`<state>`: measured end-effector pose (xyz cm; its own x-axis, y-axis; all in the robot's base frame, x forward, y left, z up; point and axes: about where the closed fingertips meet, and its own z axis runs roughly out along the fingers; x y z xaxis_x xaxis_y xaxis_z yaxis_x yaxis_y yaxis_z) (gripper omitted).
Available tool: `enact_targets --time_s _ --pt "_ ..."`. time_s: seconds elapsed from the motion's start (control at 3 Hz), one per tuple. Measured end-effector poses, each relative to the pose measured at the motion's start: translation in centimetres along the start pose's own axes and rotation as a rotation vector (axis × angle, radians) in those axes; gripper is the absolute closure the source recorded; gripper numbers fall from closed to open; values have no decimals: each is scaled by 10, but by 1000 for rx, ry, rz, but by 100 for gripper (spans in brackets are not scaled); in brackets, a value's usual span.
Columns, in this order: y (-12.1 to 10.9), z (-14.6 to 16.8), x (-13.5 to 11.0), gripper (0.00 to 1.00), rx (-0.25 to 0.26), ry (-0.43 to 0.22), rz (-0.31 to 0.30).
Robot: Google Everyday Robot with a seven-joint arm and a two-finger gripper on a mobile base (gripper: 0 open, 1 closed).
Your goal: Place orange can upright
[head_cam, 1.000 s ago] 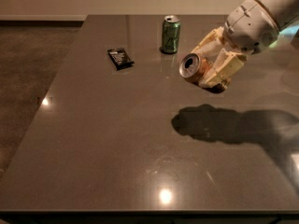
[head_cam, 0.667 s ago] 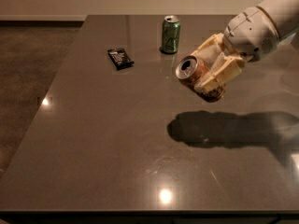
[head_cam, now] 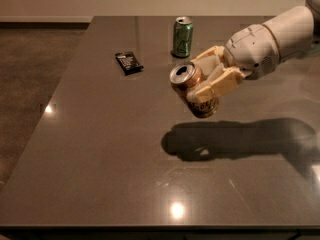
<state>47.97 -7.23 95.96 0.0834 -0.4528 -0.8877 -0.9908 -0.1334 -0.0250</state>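
Note:
The orange can [head_cam: 192, 89] is held in the air above the middle of the dark table [head_cam: 100, 149], tilted with its silver top facing the camera and up to the left. My gripper [head_cam: 207, 81] comes in from the right and is shut on the can, its cream fingers [head_cam: 212, 89] clamped across the can's body. The can's shadow lies on the table below it.
A green can [head_cam: 183, 36] stands upright at the back of the table, behind the held can. A small black snack packet [head_cam: 129, 62] lies flat at the back left. The table's left edge borders a carpeted floor [head_cam: 30, 74].
My gripper has carried the orange can to the left toward the table's middle; the shadow moved left with it. The green can and the packet stayed put.

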Motion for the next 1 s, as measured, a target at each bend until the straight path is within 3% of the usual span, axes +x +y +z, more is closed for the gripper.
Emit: enact_targets --time_s 0.67,1.0 --pt "-22 31 -3 100 60 -206 24" --pt "-33 40 1 100 99 -271 52"
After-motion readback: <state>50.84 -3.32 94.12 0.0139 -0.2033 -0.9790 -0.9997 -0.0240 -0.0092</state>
